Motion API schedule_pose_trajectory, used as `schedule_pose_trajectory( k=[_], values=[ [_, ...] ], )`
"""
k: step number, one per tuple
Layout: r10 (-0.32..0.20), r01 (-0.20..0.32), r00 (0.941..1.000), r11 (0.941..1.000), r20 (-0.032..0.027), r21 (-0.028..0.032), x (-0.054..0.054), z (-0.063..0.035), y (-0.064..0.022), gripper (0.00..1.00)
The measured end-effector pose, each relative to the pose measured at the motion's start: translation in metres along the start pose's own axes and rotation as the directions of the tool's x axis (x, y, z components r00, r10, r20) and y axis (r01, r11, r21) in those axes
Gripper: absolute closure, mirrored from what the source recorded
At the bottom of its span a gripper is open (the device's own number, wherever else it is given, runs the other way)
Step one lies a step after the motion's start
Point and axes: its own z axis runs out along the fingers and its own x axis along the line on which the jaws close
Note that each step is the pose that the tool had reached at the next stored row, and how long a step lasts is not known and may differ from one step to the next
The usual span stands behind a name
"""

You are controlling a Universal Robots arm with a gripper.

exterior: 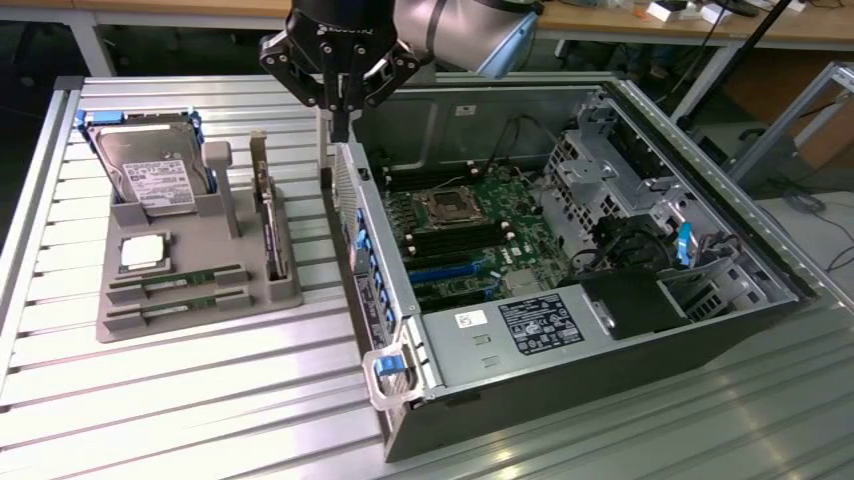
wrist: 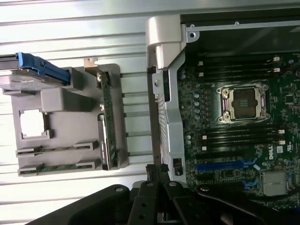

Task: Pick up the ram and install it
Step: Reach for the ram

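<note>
The end effector (exterior: 342, 132) is clenched and empty above the case wall (exterior: 350, 215). The ram (exterior: 178, 281) lies well apart from it, in the gray holder (exterior: 220, 245).

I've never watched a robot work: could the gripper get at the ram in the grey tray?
Probably yes: the ram lies uncovered in the tray, with nothing above it. The gripper, shut, hangs over the computer case's wall.

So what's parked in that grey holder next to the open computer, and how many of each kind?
hard drive: 1
square processor chip: 1
ram sticks, lying in the two long slots: 2
circuit card standing on edge: 1
Total in the grey holder: 5
</note>
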Motion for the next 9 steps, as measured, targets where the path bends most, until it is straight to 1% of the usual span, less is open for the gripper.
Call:
schedule_pose_trajectory(
  k=[9],
  values=[
    [0.000,0.000,1.0000,1.0000,0.0001,0.0000,0.0053,-0.0001,-0.0004,0.90]
  ],
)
